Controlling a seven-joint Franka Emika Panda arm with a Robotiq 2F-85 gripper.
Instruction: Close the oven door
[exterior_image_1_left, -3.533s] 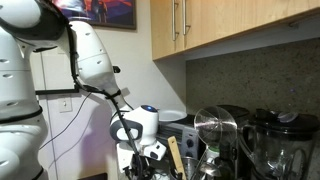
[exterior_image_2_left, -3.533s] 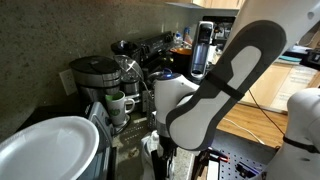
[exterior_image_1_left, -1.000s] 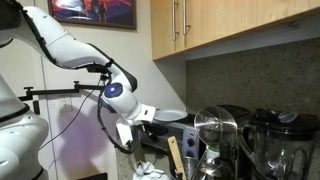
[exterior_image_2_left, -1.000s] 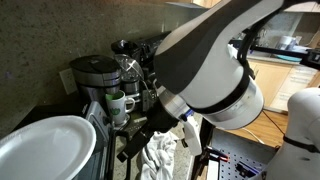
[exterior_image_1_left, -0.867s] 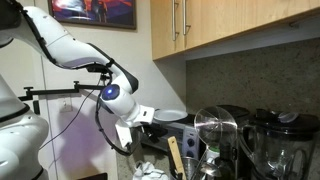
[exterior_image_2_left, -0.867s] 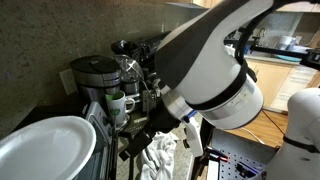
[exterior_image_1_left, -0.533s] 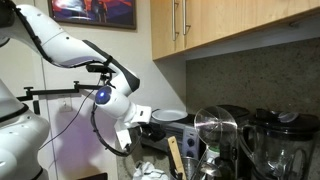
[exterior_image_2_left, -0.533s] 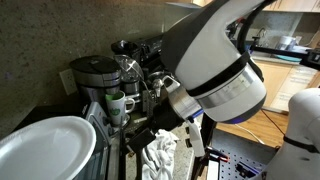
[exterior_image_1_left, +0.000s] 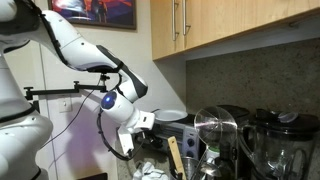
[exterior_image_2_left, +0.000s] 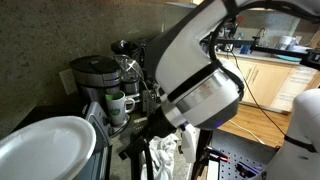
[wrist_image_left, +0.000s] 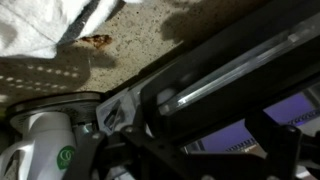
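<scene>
The claw is raised in front of the toaster oven, its fingers in view and fully open. The wrist view shows a dark panel with a shiny bar close up, likely the oven door (wrist_image_left: 235, 75). Whether it is shut is unclear; the task is probably unfinished.

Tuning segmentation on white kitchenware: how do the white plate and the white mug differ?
The plate is broad and shallow; the mug is small, deep, with a handle. The plate lies flat in the near corner of an exterior view; the mug stands upright farther back, beside the coffee machine. Both are white and glossy.
</scene>
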